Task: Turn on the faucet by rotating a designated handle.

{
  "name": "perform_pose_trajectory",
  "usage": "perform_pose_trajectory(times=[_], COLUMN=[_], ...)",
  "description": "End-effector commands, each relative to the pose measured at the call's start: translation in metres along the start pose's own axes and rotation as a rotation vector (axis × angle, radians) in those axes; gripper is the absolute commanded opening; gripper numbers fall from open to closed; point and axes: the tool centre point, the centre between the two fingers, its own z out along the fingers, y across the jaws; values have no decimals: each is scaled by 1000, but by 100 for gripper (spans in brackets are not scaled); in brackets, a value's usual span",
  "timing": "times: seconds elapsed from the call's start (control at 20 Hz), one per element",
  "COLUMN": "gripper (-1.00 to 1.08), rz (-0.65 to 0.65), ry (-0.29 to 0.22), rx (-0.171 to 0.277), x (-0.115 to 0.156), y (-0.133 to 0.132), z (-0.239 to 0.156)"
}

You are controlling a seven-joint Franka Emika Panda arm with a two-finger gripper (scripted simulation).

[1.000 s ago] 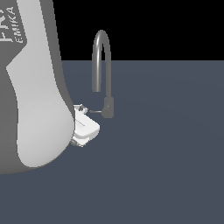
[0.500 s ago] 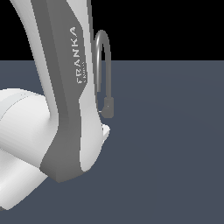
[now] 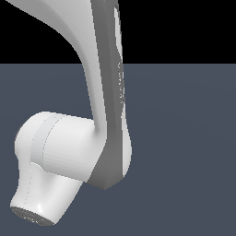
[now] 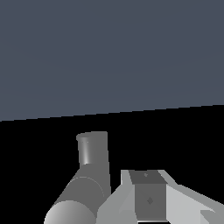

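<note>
In the exterior view the large white robot arm fills the middle and hides the faucet, the handle and my gripper. In the wrist view a grey cylindrical part of the faucet rises close by, a thick tube ending in a narrower stub. I cannot tell whether it is the spout or the body. The thin handle does not show as such. A light-grey blocky part of my gripper sits right beside this tube, close to it or touching it. The frames do not show how the jaws stand.
A flat dark blue-grey floor runs under everything, with black background above it. The arm's rounded white joint hangs low at the exterior view's left.
The arm has swung across the exterior view toward its right. It now covers the faucet, which showed fully 1.0 s ago and partly 0.5 s ago.
</note>
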Motion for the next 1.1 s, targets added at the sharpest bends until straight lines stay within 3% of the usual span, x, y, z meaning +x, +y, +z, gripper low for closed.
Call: perform_pose_trajectory(times=[0.0,0.35,0.8,1.05], gripper=[-100,-100,-100,-100], rz=[-27,-71,-79,-79], ry=[-4,-9,-10,-10], rx=[-26,-66,-73,-73], x=[4,11,12,-6], y=[-2,-6,-7,1], z=[4,11,13,12])
